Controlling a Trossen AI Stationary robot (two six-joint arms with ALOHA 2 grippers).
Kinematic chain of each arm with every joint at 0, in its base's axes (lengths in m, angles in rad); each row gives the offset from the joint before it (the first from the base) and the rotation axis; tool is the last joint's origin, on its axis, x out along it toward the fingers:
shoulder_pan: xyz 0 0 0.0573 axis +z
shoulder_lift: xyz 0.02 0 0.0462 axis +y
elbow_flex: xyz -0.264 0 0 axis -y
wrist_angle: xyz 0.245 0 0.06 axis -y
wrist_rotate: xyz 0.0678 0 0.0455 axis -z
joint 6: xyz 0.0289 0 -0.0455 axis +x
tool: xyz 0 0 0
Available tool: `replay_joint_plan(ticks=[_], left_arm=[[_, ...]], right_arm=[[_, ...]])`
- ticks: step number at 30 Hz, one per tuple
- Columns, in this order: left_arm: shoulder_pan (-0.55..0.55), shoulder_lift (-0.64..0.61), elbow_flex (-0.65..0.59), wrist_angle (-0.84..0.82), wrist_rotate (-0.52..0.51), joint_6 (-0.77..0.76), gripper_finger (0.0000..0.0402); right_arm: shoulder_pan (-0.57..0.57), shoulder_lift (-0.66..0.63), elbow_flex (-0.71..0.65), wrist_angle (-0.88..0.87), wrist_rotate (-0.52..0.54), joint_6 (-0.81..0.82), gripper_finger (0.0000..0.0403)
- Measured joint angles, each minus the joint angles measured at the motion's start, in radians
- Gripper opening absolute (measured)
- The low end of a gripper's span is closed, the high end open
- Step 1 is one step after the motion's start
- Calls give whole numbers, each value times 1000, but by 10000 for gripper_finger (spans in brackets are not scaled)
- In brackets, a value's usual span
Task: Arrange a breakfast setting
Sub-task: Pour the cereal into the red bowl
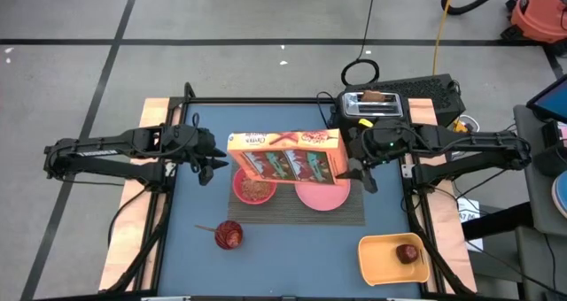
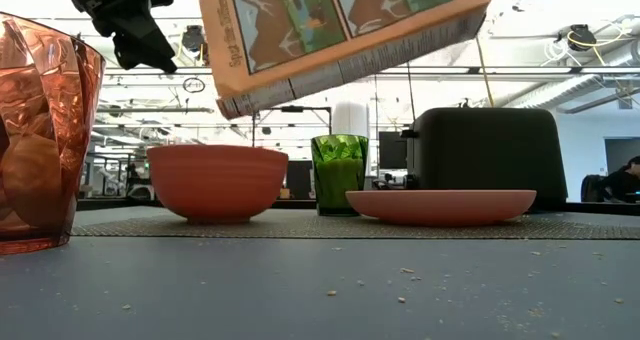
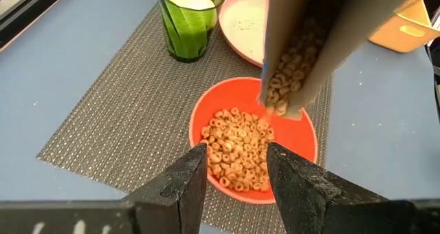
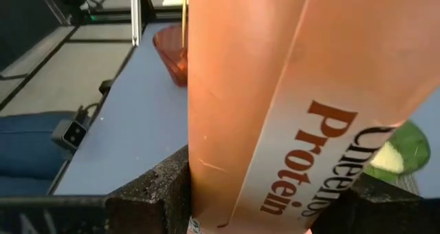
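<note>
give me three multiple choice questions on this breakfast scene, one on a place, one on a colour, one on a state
1. Where is the apple?
A. in the bowl
B. on the orange tray
C. on the toaster

2. What colour is the glass on the placemat, beside the plate?
A. green
B. blue
C. clear

3. What state is the bowl in?
A. empty
B. upside down
C. partly filled with cereal

Answers:
1. B, the high view shows the apple lying on the orange tray at the table's near right corner.
2. A, the left wrist view shows green walls.
3. C, cereal rings cover the bowl's bottom under the tilted cereal box, which the right gripper holds; the left gripper waits open nearby.
</note>
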Motion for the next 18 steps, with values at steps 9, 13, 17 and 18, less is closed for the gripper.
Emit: replay_joint_plan(ticks=[9, 13, 17, 18], left_arm=[[0, 0, 0, 0, 0, 0, 157], [0, 0, 0, 0, 0, 3, 157], [0, 0, 0, 0, 0, 3, 157], [0, 0, 0, 0, 0, 3, 157]], right_arm=[[0, 6, 0, -9, 1, 21, 208], [0, 1, 0, -6, 2, 4, 208], [0, 13, -10, -13, 2, 30, 208], [0, 14, -13, -13, 1, 32, 208]])
